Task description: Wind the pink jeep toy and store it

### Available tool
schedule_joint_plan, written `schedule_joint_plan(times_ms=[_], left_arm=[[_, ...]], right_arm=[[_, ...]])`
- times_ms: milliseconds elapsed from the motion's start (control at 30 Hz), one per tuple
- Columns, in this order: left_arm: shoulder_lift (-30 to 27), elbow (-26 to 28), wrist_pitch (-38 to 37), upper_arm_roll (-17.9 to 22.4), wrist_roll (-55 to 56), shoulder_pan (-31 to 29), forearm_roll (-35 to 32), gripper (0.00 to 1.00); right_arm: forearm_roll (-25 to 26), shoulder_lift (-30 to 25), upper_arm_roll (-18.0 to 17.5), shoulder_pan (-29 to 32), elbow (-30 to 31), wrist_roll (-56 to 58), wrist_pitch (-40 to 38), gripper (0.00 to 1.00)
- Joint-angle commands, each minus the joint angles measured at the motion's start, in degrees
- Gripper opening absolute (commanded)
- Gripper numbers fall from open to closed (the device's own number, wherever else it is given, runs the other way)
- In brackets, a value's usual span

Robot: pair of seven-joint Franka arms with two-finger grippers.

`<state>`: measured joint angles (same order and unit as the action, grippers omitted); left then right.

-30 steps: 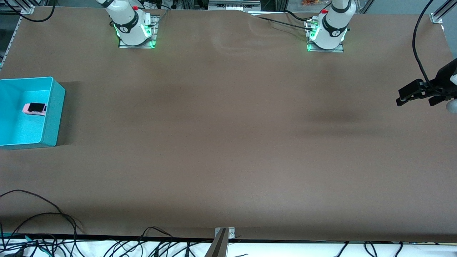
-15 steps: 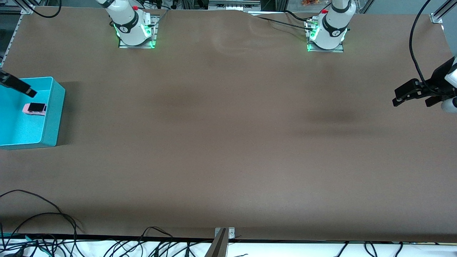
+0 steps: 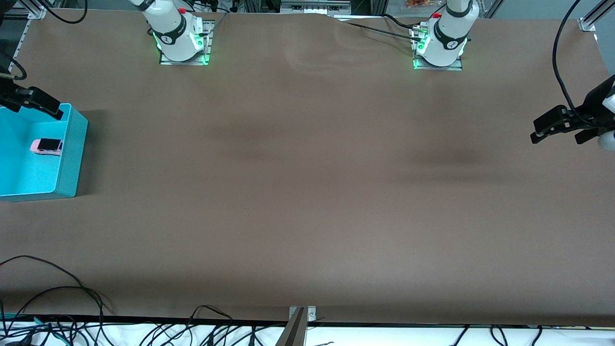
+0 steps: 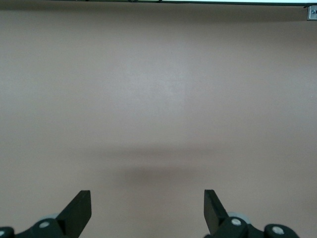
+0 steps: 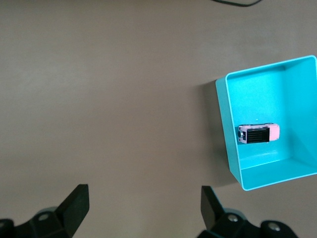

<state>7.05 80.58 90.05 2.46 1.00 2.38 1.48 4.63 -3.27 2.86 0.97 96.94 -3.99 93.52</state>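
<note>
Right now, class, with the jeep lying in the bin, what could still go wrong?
1. The right end effector is high above the table beside the bin; dropping there, it could clip the wall and shove the bin.
2. The jeep is tiny and lies close to a wall, so open fingers may not fit around it.
3. The left end effector waits, open, at the table's other end, too distant to help.

- We note a table (image 3: 307, 192) under brown covering, faintly rippled near the edge by the arm bases.
- We see one teal bin (image 3: 72, 158) at the right arm's end edge.
</note>
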Motion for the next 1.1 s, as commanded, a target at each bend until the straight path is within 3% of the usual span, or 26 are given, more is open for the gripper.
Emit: schedule_joint_plan(times_ms=[0,133,367,1067], left_arm=[[-0.3,-1.0,-0.8,-0.4,-0.9,0.5,-1.7,1.00],[-0.4,-1.0,-0.8,-1.1,-0.9,0.4,-2.2,1.00],[-0.4,-1.1,-0.4,-0.9,-1.0,0.3,-2.9,1.00],[-0.6,-1.1,-0.8,-0.5,-0.3,-0.4,-3.1,1.00]], right_arm=[[-0.6,2.3,-2.6,0.4,-5.1,0.9,-2.8,1.00],[-2.7,4.0,-2.7,0.4,-6.5,1.0,-1.9,1.00],[-2.7,4.1,-3.1,0.8,-6.2,5.9,-1.9,1.00],[-3.6,2.7,-3.2,0.8,-6.0,5.7,-4.0,1.00]])
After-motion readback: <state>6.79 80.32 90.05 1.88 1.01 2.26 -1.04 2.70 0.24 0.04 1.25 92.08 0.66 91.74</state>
